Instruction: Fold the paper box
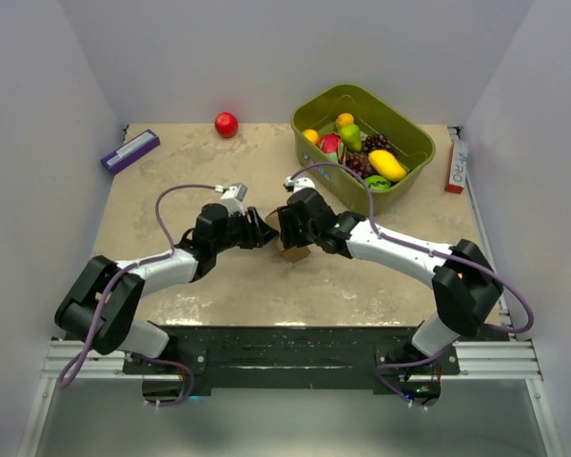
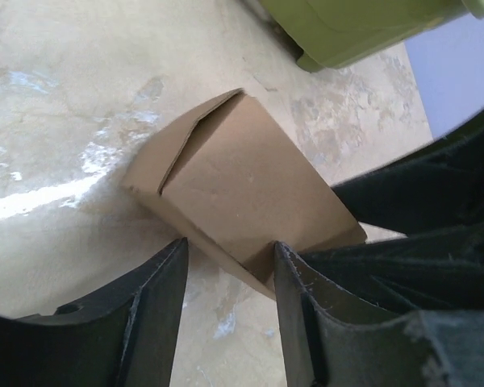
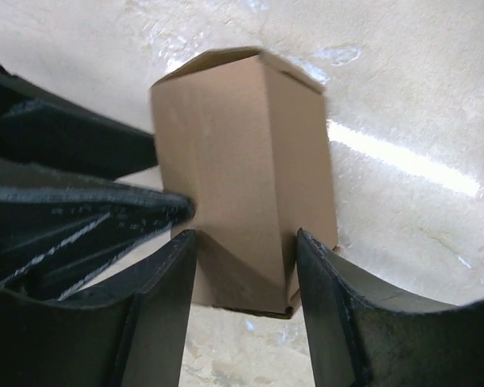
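Left end effector (image 2: 230, 250) and right end effector (image 3: 244, 238) meet from opposite sides at the paper box (image 3: 234, 153), near the middle of the table (image 1: 171, 190).
Brown cardboard folded into a small box, it is held above the table between the two wrists, near the green bin (image 1: 414, 143) of fruit; the right one's jaws stand partly open, both fingers (image 3: 331, 306) against the box's lower sides, gripping it; the left one's jaws, also partly open, straddle one lower corner; whether they press it cannot be told.
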